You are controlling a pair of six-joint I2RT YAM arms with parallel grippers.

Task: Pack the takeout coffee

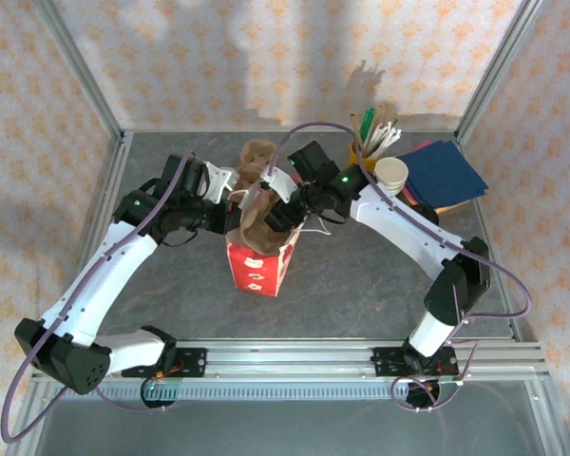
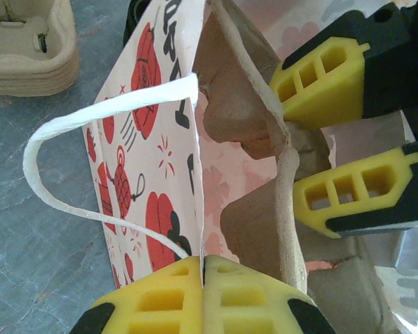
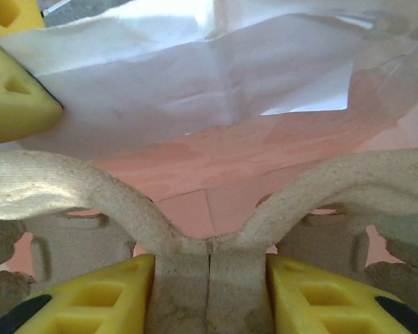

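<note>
Pulp carrier [image 3: 132, 212] is gripped upright by the right gripper [image 3: 209, 292], partly inside the bag [image 2: 146, 104] pinched by the left gripper [image 2: 203, 292].

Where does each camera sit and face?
Top external: above, behind the bases, down on the table; left arm and right arm meet at the paper bag.
Left wrist: on the left arm, along the left tool pinching the bag's wall; right tool opposite.
Right wrist: on the right arm, into the bag past the carrier its tool grips.
All share bag and carrier.
</note>
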